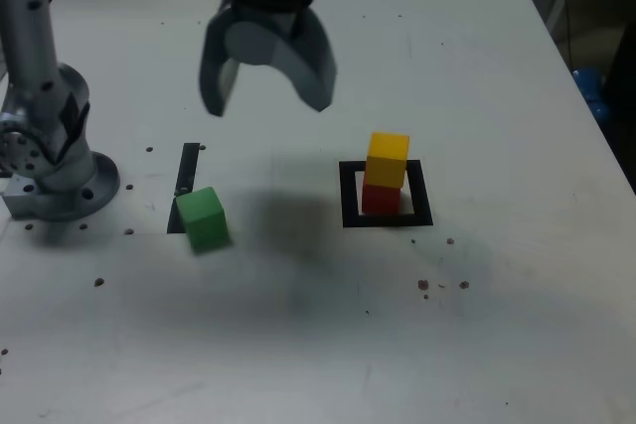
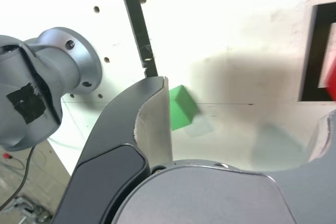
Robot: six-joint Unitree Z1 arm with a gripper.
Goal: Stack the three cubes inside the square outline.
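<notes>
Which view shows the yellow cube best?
The exterior view: the yellow cube shows whole there, sitting on the red cube inside the square outline. The wrist view catches only an edge of the outline and a blurred sliver of red at the picture's border; no yellow is visible.

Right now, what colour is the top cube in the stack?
Yellow cube, clearest in the exterior view.

You have the matte yellow cube [image 1: 388, 159] stacked on the matte red cube [image 1: 381, 199] inside the black tape square outline [image 1: 350, 196]. Your matte green cube [image 1: 203, 217] sits alone, well apart toward the exterior view's left.
</notes>
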